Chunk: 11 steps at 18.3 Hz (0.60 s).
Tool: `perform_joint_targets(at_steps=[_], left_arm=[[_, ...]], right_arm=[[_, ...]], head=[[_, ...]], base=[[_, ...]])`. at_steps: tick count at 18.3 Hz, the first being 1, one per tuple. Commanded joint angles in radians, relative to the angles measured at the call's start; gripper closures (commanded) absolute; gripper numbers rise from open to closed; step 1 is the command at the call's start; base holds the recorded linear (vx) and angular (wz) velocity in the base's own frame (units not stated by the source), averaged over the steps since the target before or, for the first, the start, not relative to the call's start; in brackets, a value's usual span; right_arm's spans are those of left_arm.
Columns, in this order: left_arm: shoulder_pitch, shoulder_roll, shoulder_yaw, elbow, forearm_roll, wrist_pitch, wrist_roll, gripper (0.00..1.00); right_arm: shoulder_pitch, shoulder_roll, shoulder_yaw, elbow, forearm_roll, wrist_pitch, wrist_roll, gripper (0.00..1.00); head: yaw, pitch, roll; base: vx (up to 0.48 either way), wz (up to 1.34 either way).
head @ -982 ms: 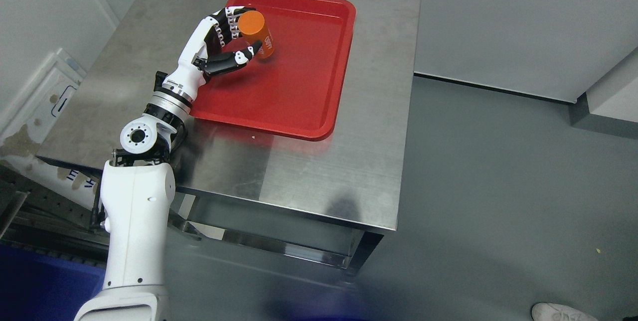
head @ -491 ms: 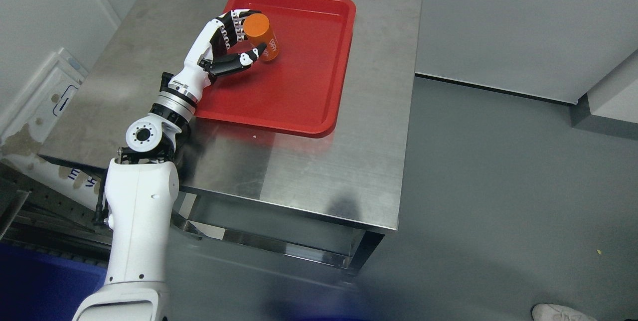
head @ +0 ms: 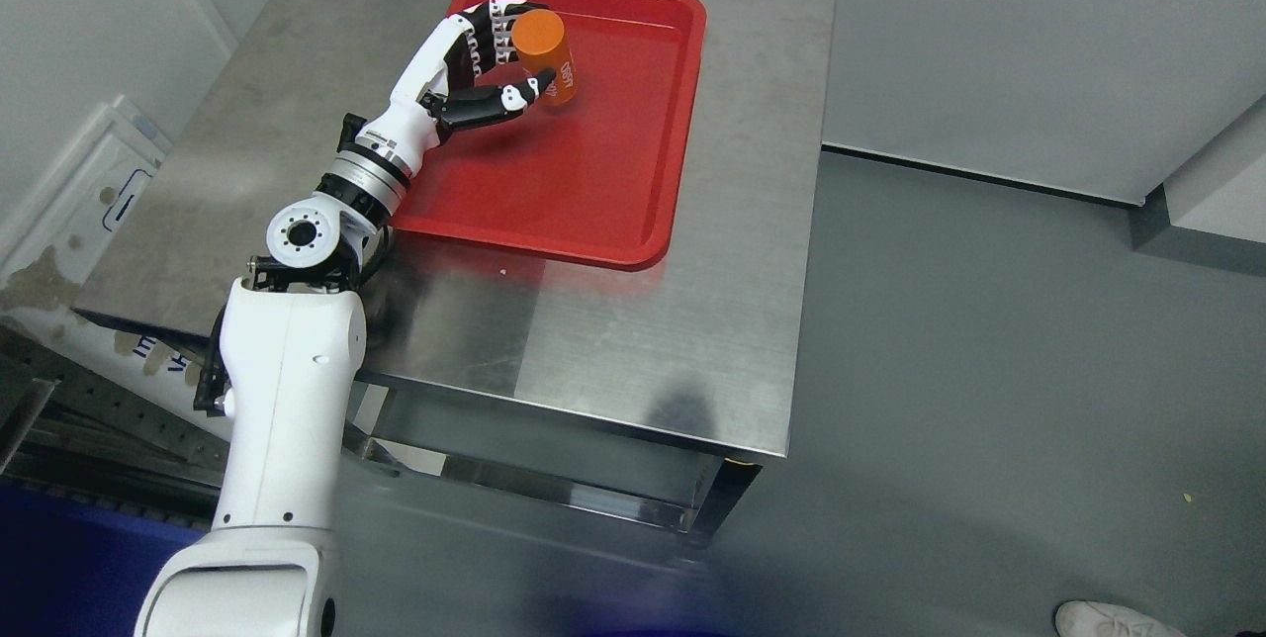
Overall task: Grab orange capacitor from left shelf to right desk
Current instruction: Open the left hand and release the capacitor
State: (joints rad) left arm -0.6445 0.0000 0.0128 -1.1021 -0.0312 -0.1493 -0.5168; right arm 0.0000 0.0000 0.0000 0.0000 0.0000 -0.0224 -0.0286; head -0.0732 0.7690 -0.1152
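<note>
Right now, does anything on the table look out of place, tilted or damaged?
Only one thing: the orange capacitor is tilted, not upright, because the left hand grips it over the red tray. The steel table shows dull patches and a small white speck, but no spill or damage.

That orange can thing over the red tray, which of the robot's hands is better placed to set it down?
The left hand: its fingers already wrap the orange capacitor above the red tray. The right hand is nowhere in view.
</note>
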Motion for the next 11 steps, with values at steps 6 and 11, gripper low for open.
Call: perform_joint_targets(at_steps=[6, 11], left_arm=[[-0.038, 0.018, -0.045, -0.034, 0.0, -0.012, -0.002, 0.18], [-0.041, 0.018, -0.025, -0.1, 0.002, -0.018, -0.009, 0.09]], right_arm=[[0.02, -0.017, -0.012, -0.017, 0.005, -0.001, -0.001, 0.0], [0.02, -0.017, -0.012, -0.017, 0.005, -0.001, -0.001, 0.0]], head=[[0.0, 0.0, 0.0], [0.0, 0.0, 0.0]], base=[[0.0, 0.0], [0.0, 0.0]])
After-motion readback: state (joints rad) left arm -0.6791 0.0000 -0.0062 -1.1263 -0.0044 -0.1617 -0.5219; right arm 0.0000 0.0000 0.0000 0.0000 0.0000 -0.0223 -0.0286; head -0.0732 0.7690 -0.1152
